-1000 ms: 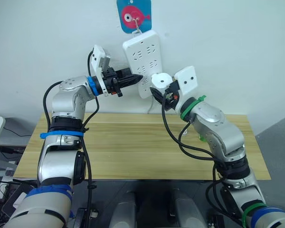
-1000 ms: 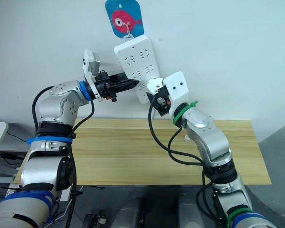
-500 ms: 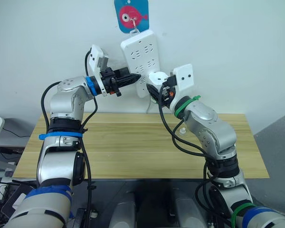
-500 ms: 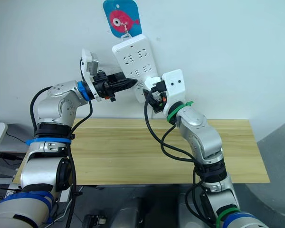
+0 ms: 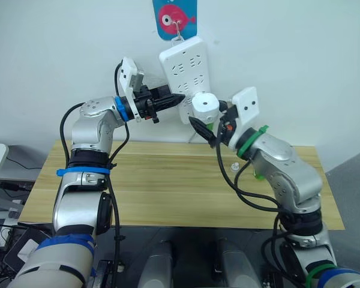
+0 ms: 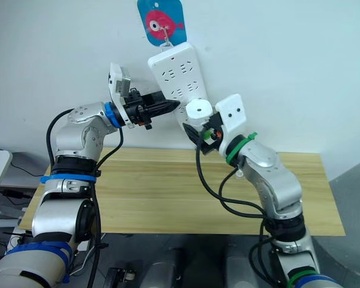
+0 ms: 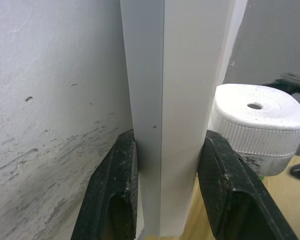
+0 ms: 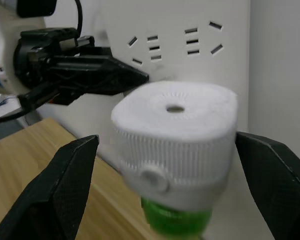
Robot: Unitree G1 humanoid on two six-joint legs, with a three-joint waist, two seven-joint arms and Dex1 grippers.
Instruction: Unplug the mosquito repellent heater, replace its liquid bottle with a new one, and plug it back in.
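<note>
- While both my arms were raised toward the wall, the left eye view showed my left gripper (image 5: 173,99) pinching the edge of the white power strip (image 5: 184,60), which hung tilted from a hook on a blue card with a red fish (image 5: 174,17).
- Just beside that strip's lower end sat the mosquito repellent heater (image 5: 204,107), white and domed, with my right gripper (image 5: 209,123) reaching up around it.
- Below lay the wooden table (image 5: 156,186), with a small clear item (image 5: 234,165) resting on it near my right arm; I could not tell what it was.
- From the right eye view, the same heater (image 6: 199,110) sat against the strip's lower part, well above the table.
- From my left wrist view, my two black fingers (image 7: 113,195) were pressed onto either side of the strip (image 7: 177,100), clamping it edge-on beside the scuffed wall (image 7: 50,100); the heater (image 7: 257,127) stood just beyond one finger.
- From my right wrist view, my fingers (image 8: 70,175) were spread wide on both sides of the heater (image 8: 176,137), apart from its ribbed body; a green bottle (image 8: 175,222) showed under it, the strip's sockets lay behind, and my left gripper (image 8: 135,76) held the strip's edge.
</note>
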